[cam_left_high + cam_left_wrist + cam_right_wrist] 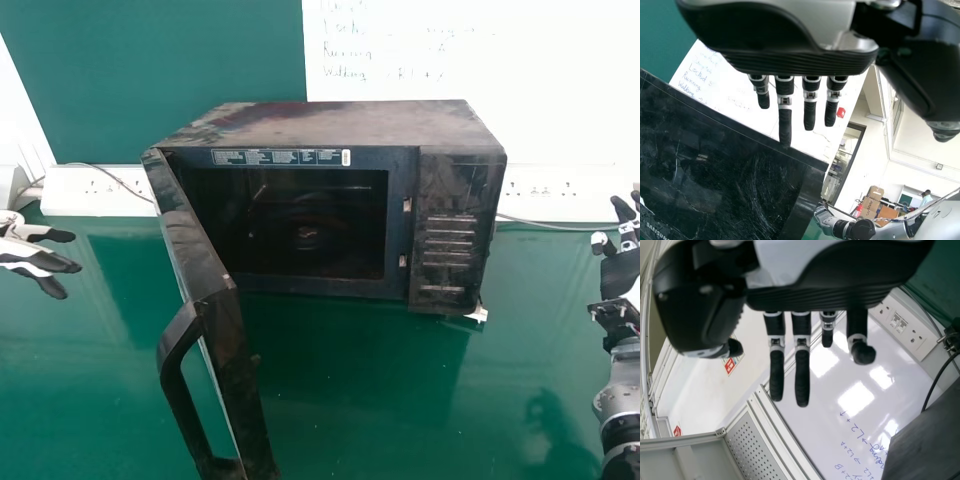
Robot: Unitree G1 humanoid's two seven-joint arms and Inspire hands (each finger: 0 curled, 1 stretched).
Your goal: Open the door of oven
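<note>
The oven [330, 125] stands on the green tabletop [380, 400], its door [238, 350] swung wide open on the left side of the oven front and reaching forward from it. The door handle [176, 385], a thick dark loop, is at the door's free end, well in front of the oven. With the door out of the way, the dark cavity [310, 235] at the oven's front lies open to view. Above it, along the top of the oven front, runs a printed label strip [280, 157]; at the right of the oven front is the control panel [448, 200], dark and smudged, with pale horizontal bars.

The left robot hand [38, 258] is to the left of the oven, apart from the door, open and with nothing in it; its fingers stretch out straight toward the oven side. The left wrist view shows the door's scratched, glossy outer face beyond those fingers. The right robot hand [622, 262] is to the right of the oven, well apart from it, open and empty too, fingers mostly straight with some bend.

Behind the oven, a green panel [170, 60] rises on the left and a whiteboard [480, 50] with handwriting on the right. A white socket strip shows to the left [90, 205] of the oven and another to its right, each with a cable near it
</note>
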